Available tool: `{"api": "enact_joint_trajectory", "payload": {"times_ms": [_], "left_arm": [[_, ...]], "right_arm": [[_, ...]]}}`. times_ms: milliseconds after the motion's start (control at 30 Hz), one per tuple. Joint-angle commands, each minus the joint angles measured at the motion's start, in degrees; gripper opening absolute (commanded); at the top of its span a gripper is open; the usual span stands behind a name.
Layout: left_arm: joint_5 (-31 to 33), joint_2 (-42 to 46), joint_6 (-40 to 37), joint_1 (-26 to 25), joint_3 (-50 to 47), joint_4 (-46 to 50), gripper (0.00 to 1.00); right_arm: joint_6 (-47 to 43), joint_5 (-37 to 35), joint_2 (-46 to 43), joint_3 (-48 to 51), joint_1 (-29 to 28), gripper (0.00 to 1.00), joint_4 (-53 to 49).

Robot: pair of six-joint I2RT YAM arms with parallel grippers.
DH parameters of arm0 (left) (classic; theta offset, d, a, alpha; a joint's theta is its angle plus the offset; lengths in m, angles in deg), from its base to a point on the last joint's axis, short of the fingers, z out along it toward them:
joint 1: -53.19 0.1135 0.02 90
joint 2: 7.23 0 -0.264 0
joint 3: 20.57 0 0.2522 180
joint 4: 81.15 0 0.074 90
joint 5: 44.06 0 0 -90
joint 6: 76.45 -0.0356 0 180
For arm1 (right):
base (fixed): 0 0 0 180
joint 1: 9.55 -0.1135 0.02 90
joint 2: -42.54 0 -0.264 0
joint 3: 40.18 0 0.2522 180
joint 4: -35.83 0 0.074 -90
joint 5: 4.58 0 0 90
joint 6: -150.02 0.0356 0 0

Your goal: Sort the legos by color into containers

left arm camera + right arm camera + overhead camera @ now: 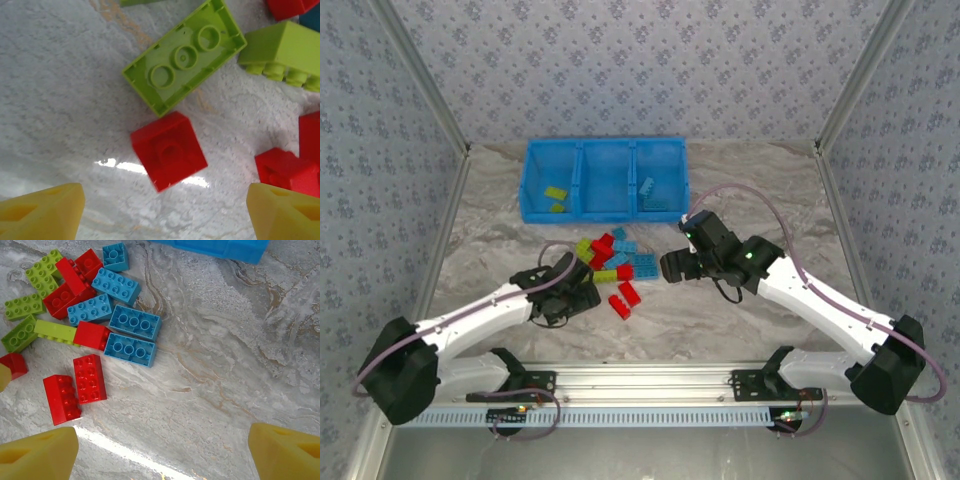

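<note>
Nearest the arm bases, the left claw (578, 285) is lowered over the grey marbled worktop (720, 325) at the left edge of a loose pile of small studded plastic bricks (612, 262). In its wrist view its yellow fingertips (42, 212) are spread wide. A small square red brick (169, 150) lies on the worktop in the gap just ahead of them, touched by neither. Just past it an upturned lime green brick (185, 55) is seen, hollow side up. The right claw (670, 267) is held at the right edge of the pile, its jaws likewise spread apart over bare worktop. In its wrist view two long red bricks (90, 378) lie side by side to the left, with several light blue bricks (135, 322) beyond them. Farther back, just behind the pile, a bright blue plastic bin tray (605, 213) of three compartments is set. Two lime green bricks (555, 193) lie in its left compartment and two light blue bricks (647, 186) in its right.
</note>
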Motion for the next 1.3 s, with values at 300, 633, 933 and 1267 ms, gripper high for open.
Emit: {"api": "enact_joint_trajectory", "payload": {"times_ms": [300,633,933,1267], "left_arm": [[-4.0,-7.3,0.1,4.1,-2.6,-7.5,0.64],[-3.7,-1.6,-3.3,4.2,-1.0,-5.0,0.26],[3.3,-4.2,-16.1,12.7,20.1,-6.6,0.21],[4.9,-30.5,-24.0,18.1,47.1,-11.6,0.22]], "right_arm": [[0.5,0.5,1.2,-1.5,-0.6,0.91,-1.3],[-4.0,7.8,2.0,-0.8,-3.9,0.9,0.7],[-3.7,3.8,3.9,-1.9,-10.0,0.91,9.8],[-0.7,-3.0,3.0,-0.4,-9.1,0.91,10.0]]}}
